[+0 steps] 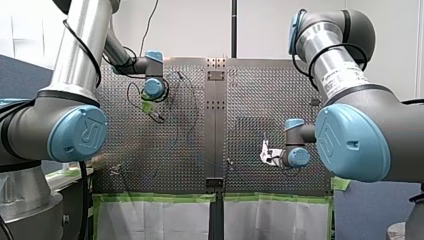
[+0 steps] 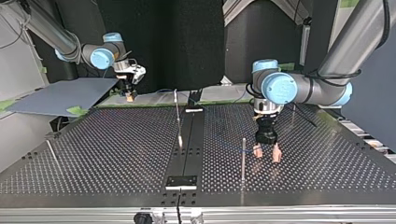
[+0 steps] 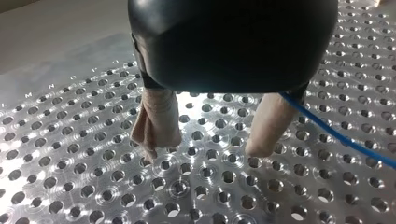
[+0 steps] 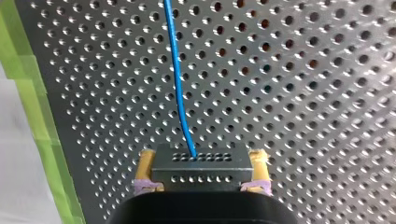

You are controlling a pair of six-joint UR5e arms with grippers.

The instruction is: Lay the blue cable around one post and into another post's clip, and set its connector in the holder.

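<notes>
Fingers (image 3: 156, 121) of my left gripper (image 3: 210, 144): logged as spread wide, beige pads, nothing between them, tips just above the tabletop (image 3: 70, 154). Noted the blue cable (image 3: 336, 135) running past the outside of one finger, not between the two. In the top view, placed this gripper just at 3 o'clock of a thin upright post (image 2: 243, 156). Judged the wide opening as readiness to take the cable there and lead it around that post. Recorded the yellow-padded fingers of my right gripper (image 4: 201, 161) clamped on the connector (image 4: 201, 175), cable leaving its perforated face and running ahead over the tabletop. Located that gripper toward 10 o'clock in the top view, by the far edge. Judged the clamp as anchoring the cable's end for the routing. Routing and seating in the holder not yet done.
</notes>
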